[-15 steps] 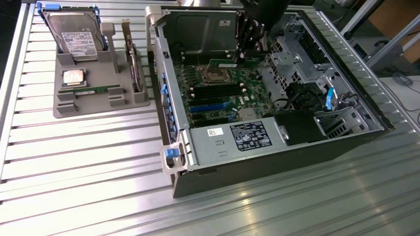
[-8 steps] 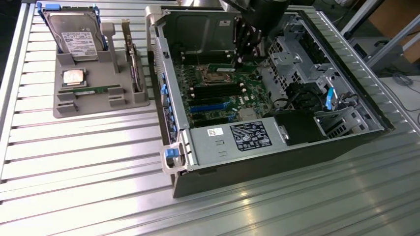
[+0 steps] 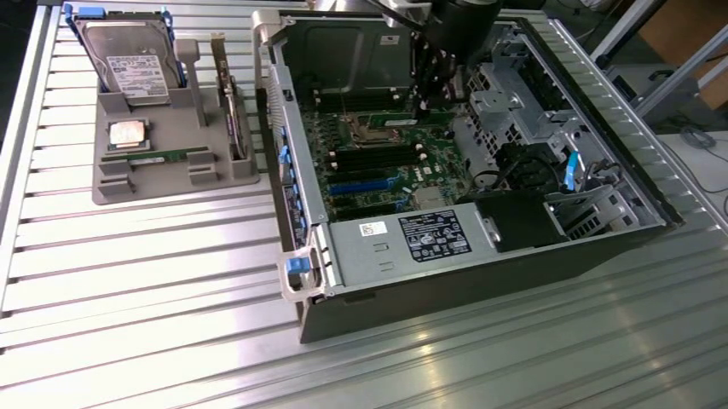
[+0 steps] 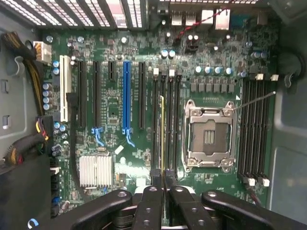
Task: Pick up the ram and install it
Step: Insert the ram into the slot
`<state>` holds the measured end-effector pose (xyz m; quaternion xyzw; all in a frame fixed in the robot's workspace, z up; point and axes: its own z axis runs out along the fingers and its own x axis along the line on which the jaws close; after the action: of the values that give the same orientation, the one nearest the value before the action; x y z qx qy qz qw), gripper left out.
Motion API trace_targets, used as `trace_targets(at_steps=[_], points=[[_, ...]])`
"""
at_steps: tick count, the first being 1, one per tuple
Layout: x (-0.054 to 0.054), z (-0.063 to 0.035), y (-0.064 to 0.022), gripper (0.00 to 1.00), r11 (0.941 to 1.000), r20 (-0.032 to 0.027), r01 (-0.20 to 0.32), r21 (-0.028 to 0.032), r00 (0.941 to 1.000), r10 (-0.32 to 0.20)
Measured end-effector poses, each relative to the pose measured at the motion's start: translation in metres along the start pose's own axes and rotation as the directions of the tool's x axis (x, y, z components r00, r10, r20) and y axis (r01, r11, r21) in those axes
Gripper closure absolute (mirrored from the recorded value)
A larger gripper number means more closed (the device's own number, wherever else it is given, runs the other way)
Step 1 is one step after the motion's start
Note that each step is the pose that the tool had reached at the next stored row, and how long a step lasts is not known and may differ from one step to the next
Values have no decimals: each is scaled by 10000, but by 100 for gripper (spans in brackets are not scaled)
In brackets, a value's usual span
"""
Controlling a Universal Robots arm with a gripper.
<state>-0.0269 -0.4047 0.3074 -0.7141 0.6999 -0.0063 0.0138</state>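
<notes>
Currently pinched narrow on the ram (image 4: 162,129), gripper (image 4: 162,176) low inside the open computer case (image 3: 298,213). Seen edge-on in the wrist view as a thin yellow-green line, lying along the bank of long black memory slots (image 4: 171,120) and just above them; cannot tell whether touching. Dark, rounded metal fingers (image 4: 152,201) close together on the stick's near end.

Crowded all round on the green motherboard (image 4: 110,110):
- beside the slots, a square silver processor socket (image 4: 209,136) with a hinged metal frame
- on the other side, upright black expansion slots and one blue slot (image 4: 126,96)
- near the fingers, a ribbed silver heatsink (image 4: 96,170)
- at the case wall, a bundle of yellow and black cables (image 4: 33,81)

In the exterior view, gripper (image 3: 424,104) down among the case walls, with a grey boxy power supply (image 3: 421,239) well apart from it. On the ribbed aluminium table (image 3: 136,298), towards the exterior view's left, a grey moulded holder (image 3: 148,183) carrying a hard drive (image 3: 131,64), a square silver chip (image 3: 128,134), an upright green card (image 3: 234,111) and another thin green strip (image 3: 153,156) lying flat.
</notes>
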Motion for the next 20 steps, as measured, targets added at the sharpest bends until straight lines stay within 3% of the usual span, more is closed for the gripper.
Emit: trace_targets(at_steps=[1, 4, 7, 12, 20], points=[[0, 1, 0, 87, 10000, 2, 1, 34, 10000, -1], [1, 3, 5, 87, 10000, -1, 9, 35, 10000, -9], [0, 65, 134, 87, 10000, 0, 9, 34, 10000, -9], [13, 122, 200, 87, 10000, -1, 10, 34, 10000, -10], [30, 235, 242, 87, 10000, 0, 10, 35, 10000, -10]])
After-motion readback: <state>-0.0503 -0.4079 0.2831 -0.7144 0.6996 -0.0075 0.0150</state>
